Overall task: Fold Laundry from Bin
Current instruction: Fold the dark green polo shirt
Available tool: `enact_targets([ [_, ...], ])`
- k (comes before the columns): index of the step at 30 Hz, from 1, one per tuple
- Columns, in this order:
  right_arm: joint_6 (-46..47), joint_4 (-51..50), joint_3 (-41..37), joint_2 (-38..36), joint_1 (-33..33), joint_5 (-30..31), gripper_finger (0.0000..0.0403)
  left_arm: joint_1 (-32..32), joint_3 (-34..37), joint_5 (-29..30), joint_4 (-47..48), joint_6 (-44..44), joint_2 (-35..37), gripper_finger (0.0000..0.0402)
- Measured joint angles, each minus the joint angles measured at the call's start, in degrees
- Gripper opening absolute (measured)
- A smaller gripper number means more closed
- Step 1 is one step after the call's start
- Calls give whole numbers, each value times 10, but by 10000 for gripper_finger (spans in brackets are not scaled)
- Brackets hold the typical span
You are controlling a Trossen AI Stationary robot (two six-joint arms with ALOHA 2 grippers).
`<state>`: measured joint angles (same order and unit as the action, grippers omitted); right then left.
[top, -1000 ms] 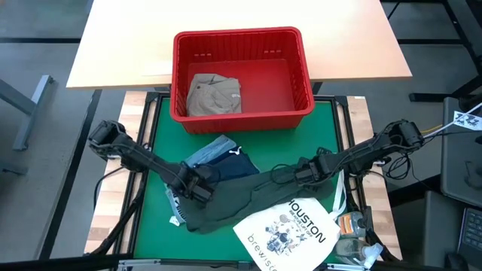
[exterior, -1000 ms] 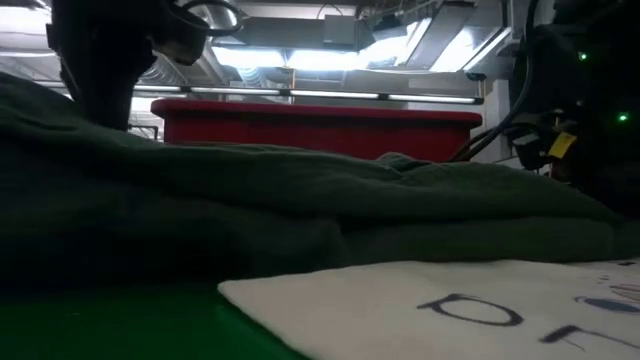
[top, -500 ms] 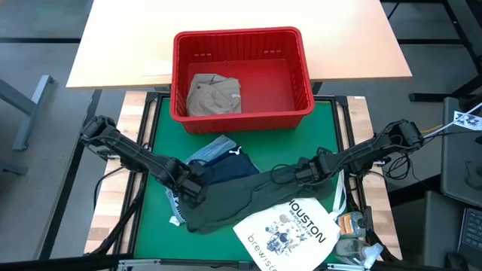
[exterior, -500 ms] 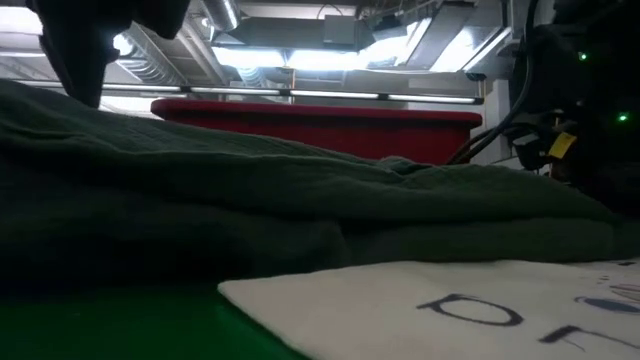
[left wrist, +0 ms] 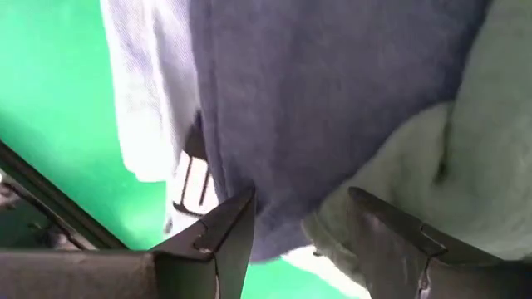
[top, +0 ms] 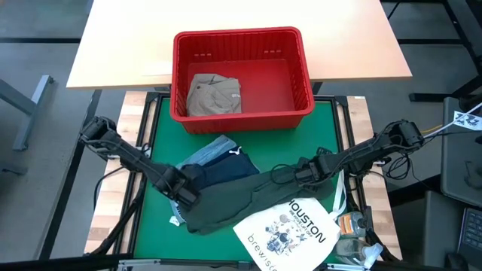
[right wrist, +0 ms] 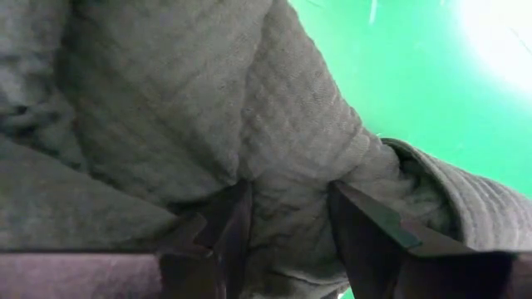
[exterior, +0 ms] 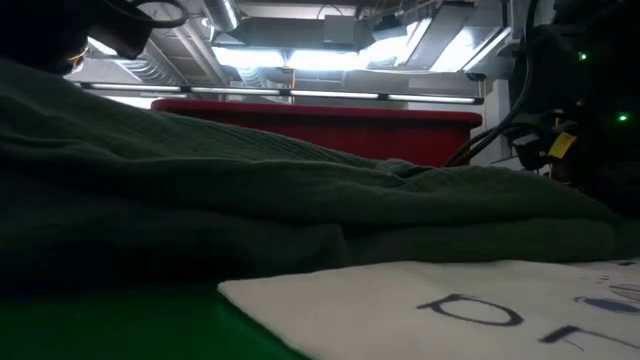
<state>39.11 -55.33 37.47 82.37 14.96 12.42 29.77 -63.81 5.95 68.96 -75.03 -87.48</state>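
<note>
The dark green garment [top: 233, 197] lies spread on the green mat, partly over the navy garment [top: 222, 172] and the light blue denim [top: 209, 150]. My left gripper [top: 183, 192] is open at the pile's left end. Its fingers stand apart around the edges of the navy cloth [left wrist: 332, 83] and the green cloth [left wrist: 465, 166]; I cannot tell whether they touch. My right gripper [top: 290, 177] is part open on the dark green garment's right part. The khaki garment [top: 215, 94] lies in the red bin [top: 237, 33]. My right gripper has its two fingers apart around a fold of the dark green garment [right wrist: 287, 191], at the garment's right end. It comes low from the table's right side. The rest of the garment lies slack on the mat and on the other clothes.
The white tote bag printed "HOUSTON" [top: 290, 229] lies at the near edge, over the green garment's near side, and fills the foreground of the low view [exterior: 450, 310]. Small clutter [top: 354, 226] sits at the near right corner. Bare mat [top: 162, 135] shows on the left.
My left gripper has gone toward the table's left edge, staying low over the pile's left end. My right gripper has kept still on the green garment.
</note>
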Motion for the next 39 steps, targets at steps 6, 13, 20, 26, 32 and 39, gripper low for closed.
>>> enact_targets([
  [6, 0, 0, 0, 0, 0, 0, 166, 13, 0, -67, -4, 8, 0, 183],
  [13, 0, 0, 0, 0, 0, 0, 166, 31, 0, -110, -3, 9, 0, 183],
  [20, -6, -57, 23, 2, 0, -6, 166, 53, 0, -141, 10, 1, 25, 183],
  [26, -8, -119, 68, -11, 0, 25, 166, 70, 0, -118, 6, -45, 66, 182],
  [32, -18, -155, 109, -22, 0, 27, 166, 72, 0, -106, -39, -69, 77, 182],
  [39, -49, -163, 153, -24, 0, 19, 166, 72, 0, -95, -123, -47, 76, 182],
])
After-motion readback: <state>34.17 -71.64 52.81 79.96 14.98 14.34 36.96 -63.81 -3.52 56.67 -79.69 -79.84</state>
